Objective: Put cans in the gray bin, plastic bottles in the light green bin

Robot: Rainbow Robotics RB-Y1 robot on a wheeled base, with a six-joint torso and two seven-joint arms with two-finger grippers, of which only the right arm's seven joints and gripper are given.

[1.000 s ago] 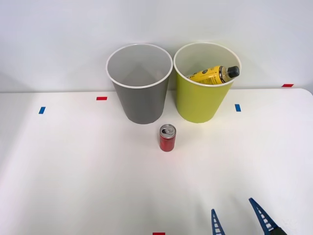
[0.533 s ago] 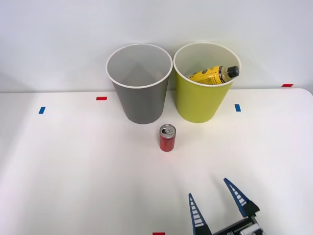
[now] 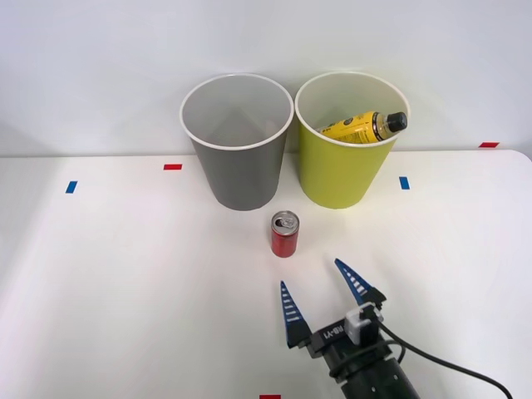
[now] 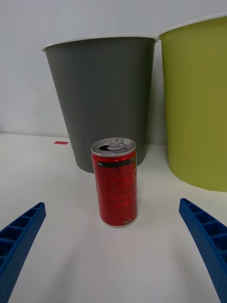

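Observation:
A small red can (image 3: pixel 284 234) (image 4: pixel 115 187) with a silver top stands upright on the white table, in front of the gap between the two bins. The gray bin (image 3: pixel 238 143) (image 4: pixel 102 99) stands at the back, left of the light green bin (image 3: pixel 345 141) (image 4: pixel 196 104). A yellow plastic bottle (image 3: pixel 364 127) with a black cap leans inside the light green bin. My right gripper (image 3: pixel 320 292) (image 4: pixel 113 251) is open, low over the table just short of the can, with its blue fingers spread wider than the can and nothing between them.
Small red tape marks (image 3: pixel 173 167) and blue tape marks (image 3: pixel 404 183) dot the table (image 3: pixel 125 274). A white wall rises right behind the bins. Another red mark (image 3: pixel 269 396) sits at the table's near edge.
My right gripper has advanced from the near right corner toward the can, staying open. The can, bottle and bins have not moved.

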